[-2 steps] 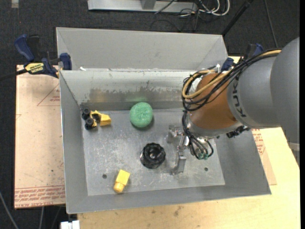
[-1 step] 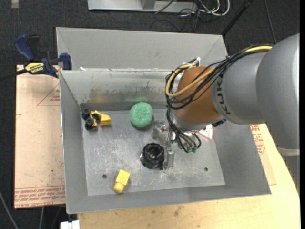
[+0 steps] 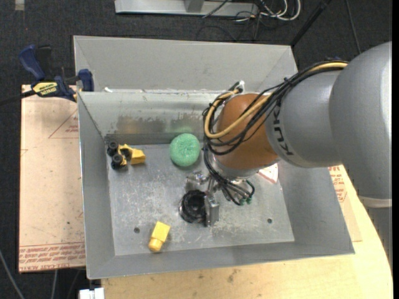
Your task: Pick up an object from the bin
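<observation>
My gripper (image 3: pixel 207 199) is low in the middle of the bin, under the arm's orange-brown wrist cover. Directly at its left side lies a black ring-shaped thing (image 3: pixel 191 207) on the bin floor, touching or nearly touching the gripper's metal tip. A green round ball-like thing (image 3: pixel 185 149) rests just up and left of the gripper, near the back wall.
A yellow toy with black wheels (image 3: pixel 124 156) lies at the left of the bin. A small yellow block (image 3: pixel 158 236) sits near the front left. The arm and its cables cover the bin's right middle.
</observation>
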You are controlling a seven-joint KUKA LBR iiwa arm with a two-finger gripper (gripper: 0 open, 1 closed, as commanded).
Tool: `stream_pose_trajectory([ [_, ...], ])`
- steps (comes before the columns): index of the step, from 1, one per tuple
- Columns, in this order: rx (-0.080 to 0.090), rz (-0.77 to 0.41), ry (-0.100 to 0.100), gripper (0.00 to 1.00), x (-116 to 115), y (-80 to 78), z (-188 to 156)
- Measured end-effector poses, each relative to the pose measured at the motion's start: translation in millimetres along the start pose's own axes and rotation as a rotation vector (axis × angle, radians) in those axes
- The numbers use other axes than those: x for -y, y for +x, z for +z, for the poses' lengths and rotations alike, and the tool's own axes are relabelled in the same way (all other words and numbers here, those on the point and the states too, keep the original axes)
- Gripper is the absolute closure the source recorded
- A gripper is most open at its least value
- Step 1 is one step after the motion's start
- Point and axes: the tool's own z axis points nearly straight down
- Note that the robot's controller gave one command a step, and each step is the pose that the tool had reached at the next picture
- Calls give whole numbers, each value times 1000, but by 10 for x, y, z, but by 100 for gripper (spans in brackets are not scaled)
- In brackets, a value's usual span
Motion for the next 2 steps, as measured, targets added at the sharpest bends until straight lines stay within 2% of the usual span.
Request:
stream_pose_trajectory([
  [1, 0, 0, 0, 100, 0, 0, 0],
  [2, -11, 2, -2, 100, -129, 284, -455],
])
